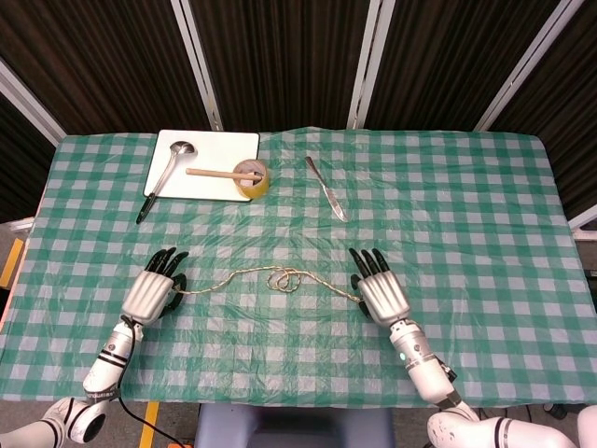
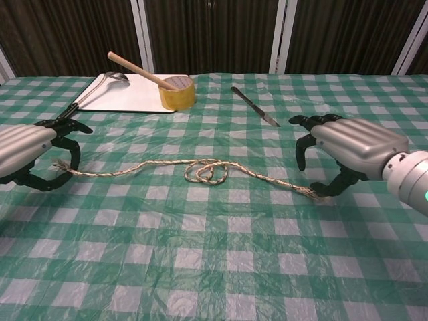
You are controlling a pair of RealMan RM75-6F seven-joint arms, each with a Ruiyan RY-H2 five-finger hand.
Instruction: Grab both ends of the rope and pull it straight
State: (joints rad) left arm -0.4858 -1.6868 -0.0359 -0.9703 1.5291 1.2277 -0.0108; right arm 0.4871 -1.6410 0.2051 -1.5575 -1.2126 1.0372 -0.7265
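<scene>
A thin beige rope [image 1: 280, 277] lies slack on the green checked tablecloth, with a couple of small loops [image 2: 207, 172] at its middle. My left hand [image 1: 154, 289] hangs palm down over the rope's left end [image 2: 60, 165]. Its fingers arch around the end, and finger and thumb tips meet on the rope. At the frayed right end [image 2: 313, 193], my right hand [image 1: 381, 291] is also palm down. There the fingers [image 2: 304, 144] curl above the rope and the thumb sits just beside it. My left hand holds the rope; my right doesn't hold it yet.
At the back left a white cutting board [image 1: 210, 140] carries a metal ladle [image 1: 168, 168]. A yellow tape roll [image 1: 250, 177] with a wooden stick [image 1: 210, 172] in it sits on the board's corner. A table knife [image 1: 326, 189] lies behind the rope.
</scene>
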